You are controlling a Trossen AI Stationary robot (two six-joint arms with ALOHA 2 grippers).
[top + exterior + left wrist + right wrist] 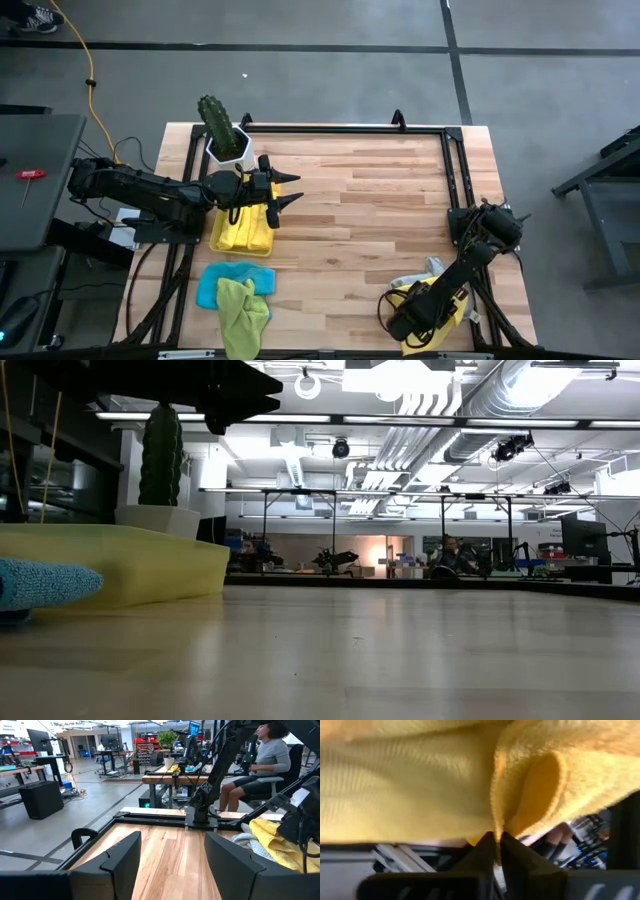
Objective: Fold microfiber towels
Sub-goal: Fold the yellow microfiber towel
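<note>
The right tool (495, 842) is pinched shut on a fold of a yellow towel (420, 785), whose cloth fills the right wrist view just beyond the fingertips. From above, this tool sits low at the near right corner of the tabletop (370, 210), down in the yellow towel (440, 320) with a pale one beside it. The cloth lies directly under and ahead of the right tool, so the right arm is much the nearer and the lift likely falls to it. The left tool (285, 190) hangs with its fingers spread wide and empty, well apart on the left, above a yellow tray (222, 235). A blue towel (215, 285) and a lime green towel (240, 315) lie near it.
</note>
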